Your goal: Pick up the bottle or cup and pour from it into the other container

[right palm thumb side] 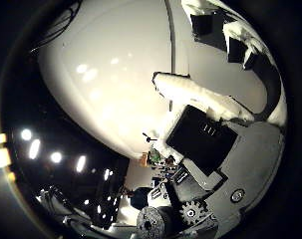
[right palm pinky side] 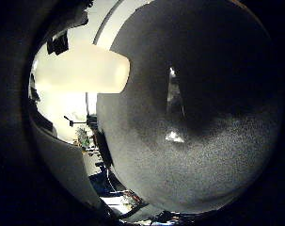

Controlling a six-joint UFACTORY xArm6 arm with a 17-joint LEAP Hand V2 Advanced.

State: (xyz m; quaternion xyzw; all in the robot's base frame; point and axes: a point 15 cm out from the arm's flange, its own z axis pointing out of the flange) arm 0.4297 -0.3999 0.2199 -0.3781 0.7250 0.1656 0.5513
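Observation:
A white, smooth, rounded container [right palm thumb side: 101,80] fills much of the right thumb side palm view and lies close against the palm. My right hand [right palm thumb side: 215,119] shows its white and black fingers [right palm thumb side: 235,45] curled along the container's side. In the right little finger side palm view a large dark grey rounded surface [right palm pinky side: 194,104] with a small bright glint fills most of the picture, very close to the palm; I cannot tell whether it is the same container. A pale rounded part [right palm pinky side: 81,71] reaches in beside it.
Past the white container's edge a dark room shows, with a row of bright lights [right palm thumb side: 36,147]. The hand's geared parts [right palm thumb side: 190,211] sit at the edge of that view. A strip of bright, cluttered background [right palm pinky side: 86,132] shows beside the dark surface.

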